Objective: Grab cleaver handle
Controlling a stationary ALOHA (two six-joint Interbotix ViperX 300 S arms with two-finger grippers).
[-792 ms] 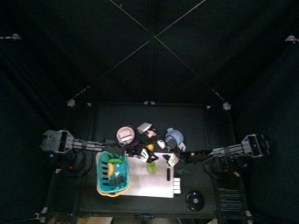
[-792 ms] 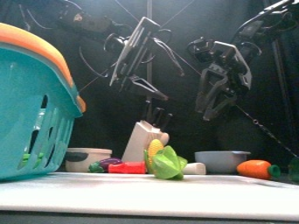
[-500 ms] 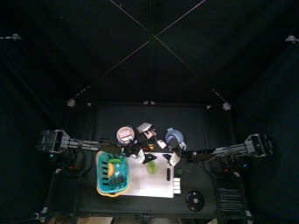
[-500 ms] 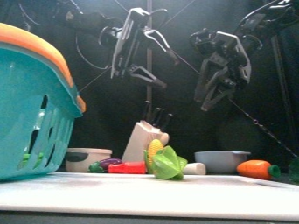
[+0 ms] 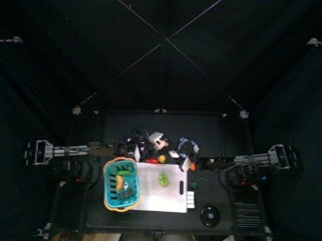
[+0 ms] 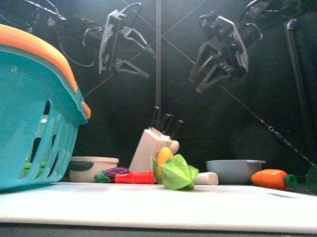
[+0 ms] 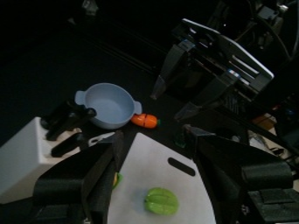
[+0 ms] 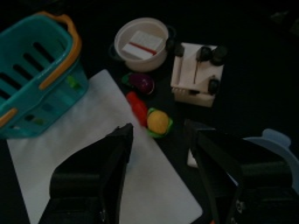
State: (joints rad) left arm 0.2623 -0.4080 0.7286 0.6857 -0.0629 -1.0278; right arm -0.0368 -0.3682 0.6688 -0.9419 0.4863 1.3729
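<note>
A white knife block [image 6: 150,149] stands at the back of the table with black handles [image 6: 162,119] sticking out of its top. I cannot tell which one is the cleaver handle. The block [image 8: 195,75] also shows in the right wrist view and, as the block [image 7: 38,154], in the left wrist view. My left gripper [image 6: 111,42] hangs open high above the table, left of the block. Somewhat lower on the other side, my right gripper [image 6: 216,56] is open too. Neither touches anything. From the wrist cameras, the left gripper [image 7: 158,168] and the right gripper [image 8: 163,156] hold nothing.
A teal basket [image 6: 35,116] with an orange rim fills the near left. On the white cutting board [image 5: 164,191] lies a green lettuce [image 6: 179,173], and behind the board a corn cob [image 6: 164,155]. A grey pot [image 6: 234,170], a carrot [image 6: 272,179] and a white bowl [image 8: 142,41] sit around the block.
Both grippers have risen higher above the table, and both arms have drawn back outward from the middle. Nothing on the table has moved.
</note>
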